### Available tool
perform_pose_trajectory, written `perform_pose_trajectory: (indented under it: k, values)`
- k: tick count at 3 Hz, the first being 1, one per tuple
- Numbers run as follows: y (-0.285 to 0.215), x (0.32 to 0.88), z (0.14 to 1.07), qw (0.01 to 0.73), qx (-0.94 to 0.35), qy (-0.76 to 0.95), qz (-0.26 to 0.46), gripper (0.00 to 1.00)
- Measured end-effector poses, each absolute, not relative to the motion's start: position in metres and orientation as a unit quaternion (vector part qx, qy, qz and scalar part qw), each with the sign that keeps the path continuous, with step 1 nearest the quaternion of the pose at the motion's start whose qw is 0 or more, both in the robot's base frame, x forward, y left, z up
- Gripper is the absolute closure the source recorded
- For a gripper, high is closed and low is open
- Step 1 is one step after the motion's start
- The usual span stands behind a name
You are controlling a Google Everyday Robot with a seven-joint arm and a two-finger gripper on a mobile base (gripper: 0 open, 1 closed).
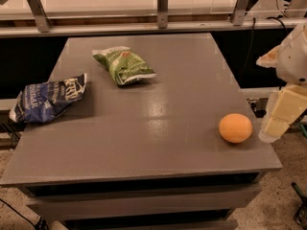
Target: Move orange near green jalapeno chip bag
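Note:
The orange sits on the grey table near its front right corner. The green jalapeno chip bag lies at the back left of the middle, far from the orange. My gripper hangs at the right edge of the view, just right of the orange and off the table's right side. It holds nothing that I can see.
A dark blue chip bag lies at the table's left edge. A railing with metal posts runs behind the table. Cables hang at the back right. The floor shows below the front edge.

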State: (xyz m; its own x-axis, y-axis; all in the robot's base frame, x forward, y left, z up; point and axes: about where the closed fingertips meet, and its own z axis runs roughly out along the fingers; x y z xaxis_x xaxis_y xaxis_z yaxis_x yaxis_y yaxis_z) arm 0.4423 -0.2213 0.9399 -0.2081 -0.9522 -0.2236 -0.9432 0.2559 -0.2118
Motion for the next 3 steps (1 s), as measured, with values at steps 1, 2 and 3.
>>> perform_pose_trajectory:
  k: [1, 2, 3]
  values:
    - [-0.218, 0.445, 0.919, 0.151, -0.617, 0.772, 0.001, 0.0]
    - [-0.213, 0.445, 0.894, 0.139, -0.625, 0.768, 0.018, 0.0]
    - [-0.21, 0.444, 0.876, 0.129, -0.629, 0.766, 0.029, 0.17]
